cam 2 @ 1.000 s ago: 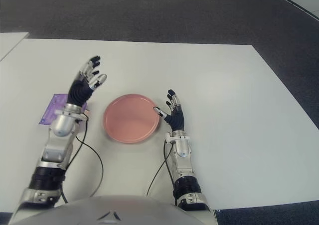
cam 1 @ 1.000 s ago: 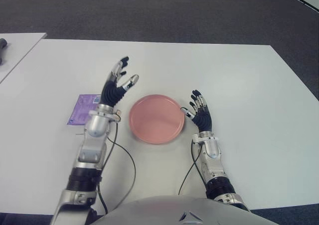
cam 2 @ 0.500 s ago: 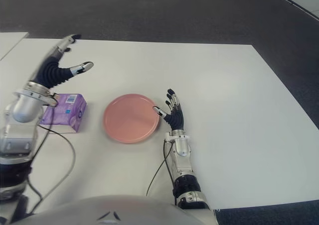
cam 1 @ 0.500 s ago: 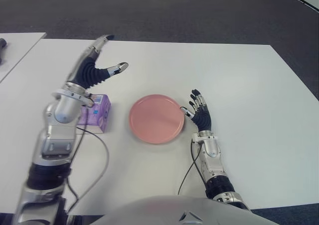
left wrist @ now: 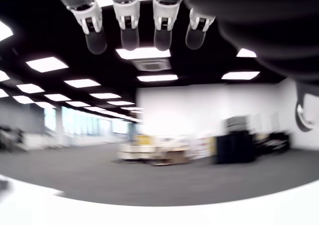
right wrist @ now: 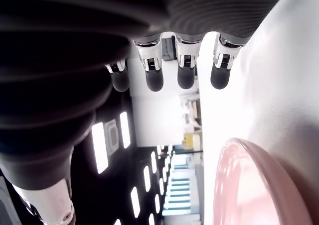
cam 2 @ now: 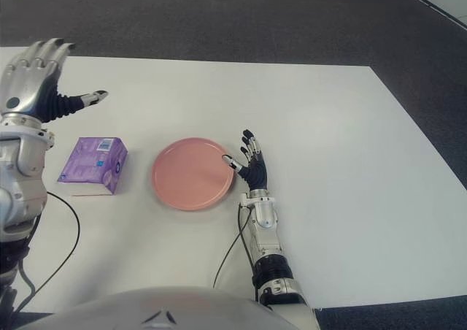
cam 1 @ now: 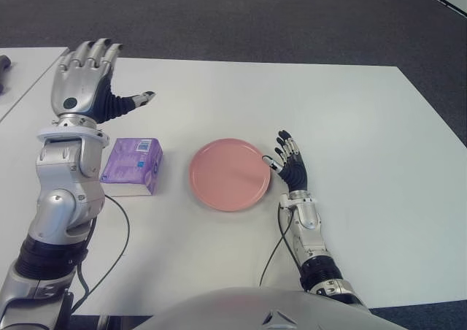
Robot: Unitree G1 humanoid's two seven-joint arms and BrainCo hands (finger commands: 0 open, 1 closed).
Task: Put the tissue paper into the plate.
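While my left hand (cam 1: 84,78) hangs raised and spread above the tissue pack (cam 1: 132,166), my right hand (cam 1: 290,166) stays-free, fingers apart, beside the plate (cam 1: 228,174).

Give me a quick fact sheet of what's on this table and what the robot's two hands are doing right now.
surface: white table
tissue paper: purple pack lying on the table, to the left of the plate, not touching it
plate: pink, round, nothing in it
left hand: raised above the table, behind the tissue pack, fingers spread, holding nothing
right hand: at the plate's right rim, fingers open, holding nothing
task status: tissue paper not yet in the plate
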